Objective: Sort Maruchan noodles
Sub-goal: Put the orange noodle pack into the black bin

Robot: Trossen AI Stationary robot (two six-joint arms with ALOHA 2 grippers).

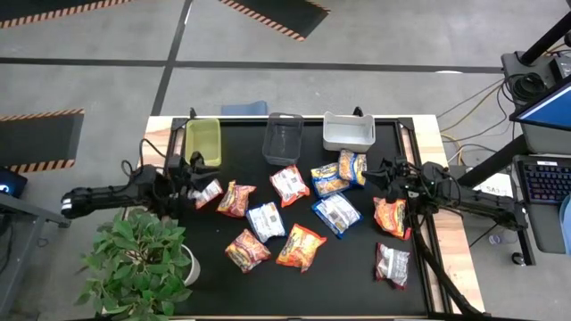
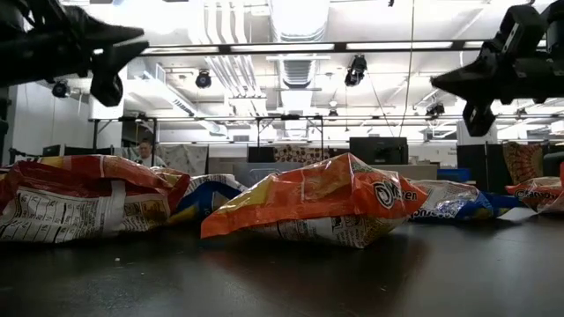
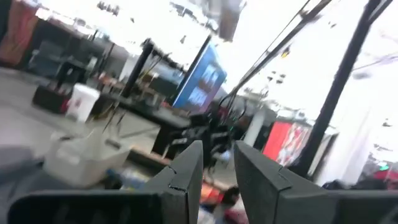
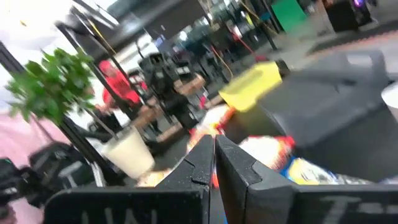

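noodle packets spread on the black table, both arms up in the air

the high view is showing the whole black table (image 1: 294, 285) from above. the noodle packets (image 1: 301, 247) are lying scattered across the middle of the frame, crinkly and flat, some orange-red, some blue and yellow, some white and red. one silver packet (image 1: 393, 265) is lying alone at the lower right. three bins are sitting along the upper edge of the table: a green bin (image 1: 203, 141), a dark mesh bin (image 1: 284, 138) and a white bin (image 1: 347, 132). a leafy plant (image 1: 143, 259) is standing at the lower left.

the low view is only partly showing the bins. it is showing a puffy orange packet (image 2: 308, 211) up close in the middle of the frame, with both arms hanging above the table.

the left gripper (image 1: 198, 178) is reaching in from the left of the frame, and its fingers (image 3: 180, 177) are standing a little apart with nothing between them. the right gripper (image 1: 389, 176) is reaching in from the right, and its fingers (image 4: 233, 165) are almost touching, holding nothing.
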